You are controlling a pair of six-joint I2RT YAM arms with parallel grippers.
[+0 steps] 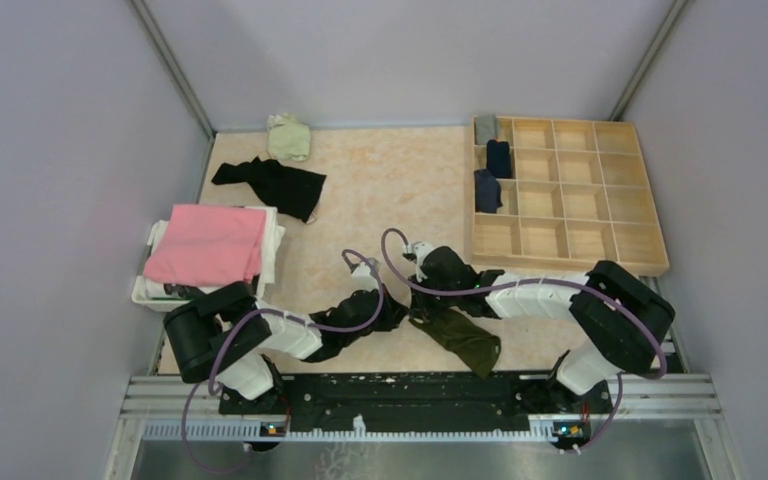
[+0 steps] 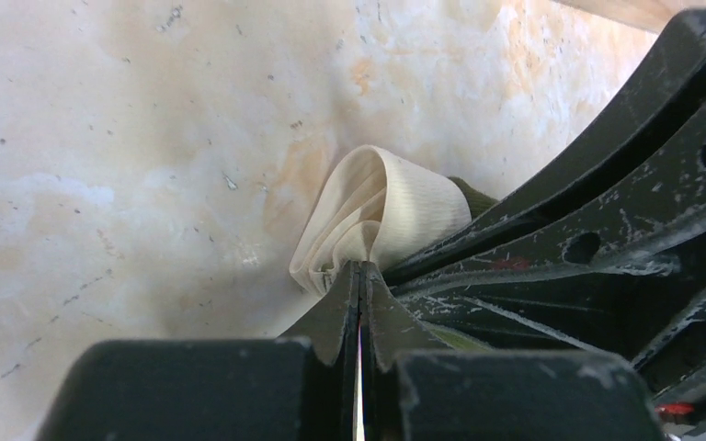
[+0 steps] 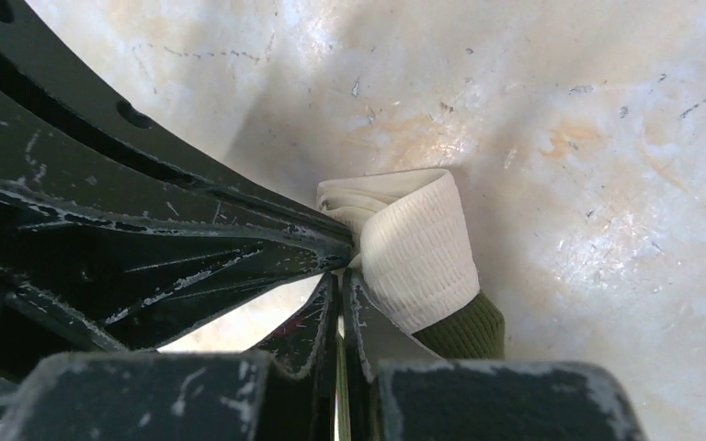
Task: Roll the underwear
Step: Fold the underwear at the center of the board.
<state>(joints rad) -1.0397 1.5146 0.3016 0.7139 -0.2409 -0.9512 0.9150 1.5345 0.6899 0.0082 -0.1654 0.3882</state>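
An olive green underwear (image 1: 470, 342) with a cream waistband (image 2: 395, 207) lies near the table's front edge, between the two arms. My left gripper (image 2: 360, 266) is shut, and its tips pinch the folded waistband. My right gripper (image 3: 340, 276) is shut on the same waistband (image 3: 418, 243), with olive fabric (image 3: 464, 331) showing just below it. In the top view the left gripper (image 1: 400, 312) and the right gripper (image 1: 418, 300) meet tip to tip at the garment's upper end. The rest of the cloth trails toward the right arm's base.
A black underwear (image 1: 270, 182) and a pale green one (image 1: 288, 136) lie at the back left. A pink cloth (image 1: 210, 240) rests on a white basket (image 1: 150, 292). A wooden compartment tray (image 1: 600, 250) at the right holds three rolled pieces in its left column.
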